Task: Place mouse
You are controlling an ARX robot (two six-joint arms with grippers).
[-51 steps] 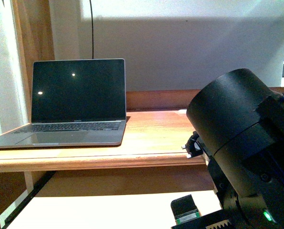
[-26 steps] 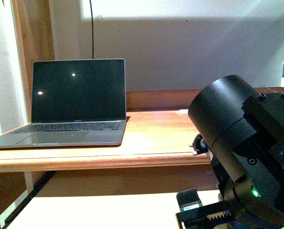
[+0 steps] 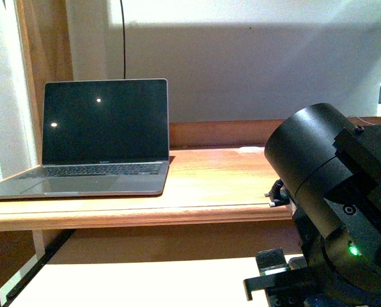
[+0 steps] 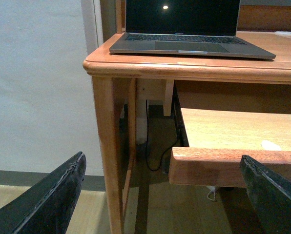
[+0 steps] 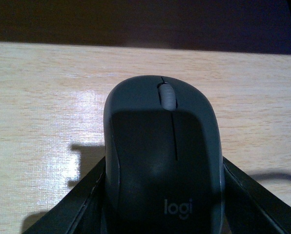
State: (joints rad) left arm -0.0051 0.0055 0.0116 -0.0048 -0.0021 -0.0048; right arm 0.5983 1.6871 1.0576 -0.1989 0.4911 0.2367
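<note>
The mouse [image 5: 162, 156] is dark grey and dome-shaped, with a grey scroll wheel and a "logi" mark. It takes up the lower middle of the right wrist view. My right gripper [image 5: 163, 200] is shut on it, with one black finger against each side. Under it lies a pale wooden surface [image 5: 48, 97]; I cannot tell whether the mouse touches it. In the front view my right arm [image 3: 331, 185] is a big black mass at the lower right, and the mouse is hidden there. My left gripper [image 4: 162, 195] is open and empty, low beside the desk's left leg [image 4: 109, 156].
An open laptop [image 3: 101, 141] with a dark screen stands on the left of the wooden desk top [image 3: 209, 185]; it also shows in the left wrist view [image 4: 184, 29]. A pale pull-out shelf [image 4: 233, 165] sticks out under the desk top. A wall is behind.
In the front view my right arm has shifted to the right and slightly lower. The laptop and desk have not moved.
</note>
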